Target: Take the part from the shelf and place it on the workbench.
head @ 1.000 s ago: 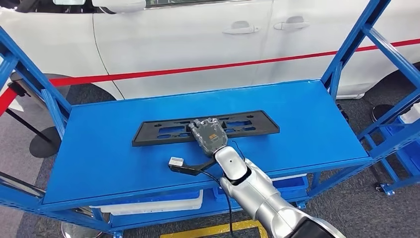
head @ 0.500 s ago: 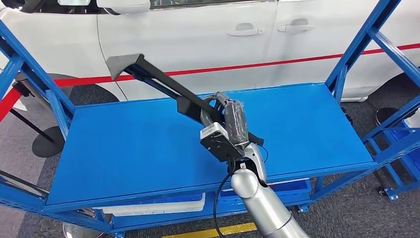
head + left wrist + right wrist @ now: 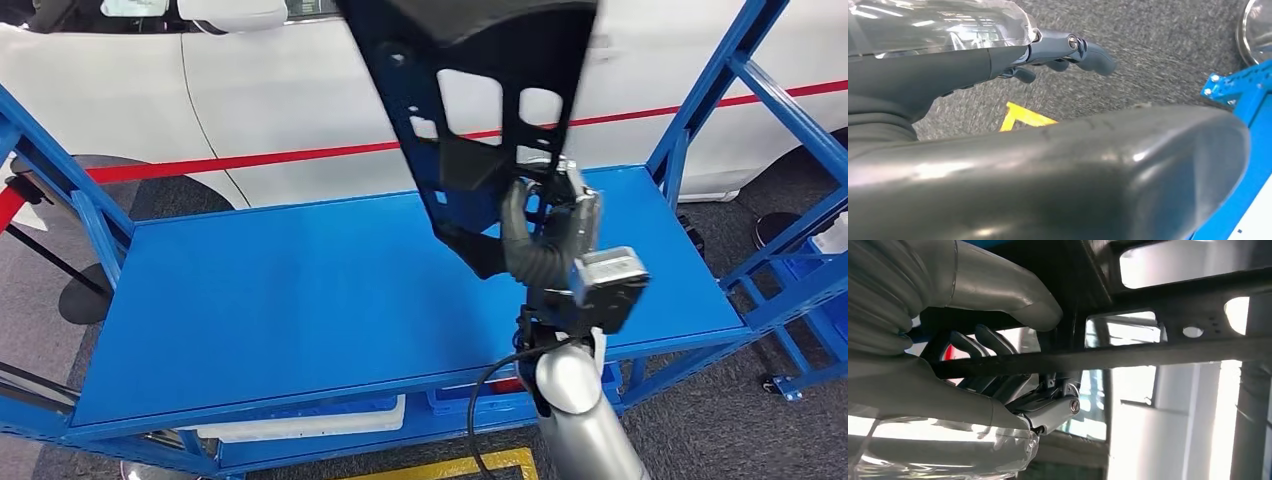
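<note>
The right hand (image 3: pixel 545 235) clenches the black part (image 3: pixel 480 110) near its lower end, raised above the shelf (image 3: pixel 300 290). Long, stiff and light-looking, it may swing; a mid-length hold seems steadier.

Silver right arm (image 3: pixel 575 420), black cable, apparently dark-fingered hand (image 3: pixel 545 235).

Blue shelf (image 3: pixel 300 290): top deck bare blue metal; white tray (image 3: pixel 300 425) on lower tier.
</note>
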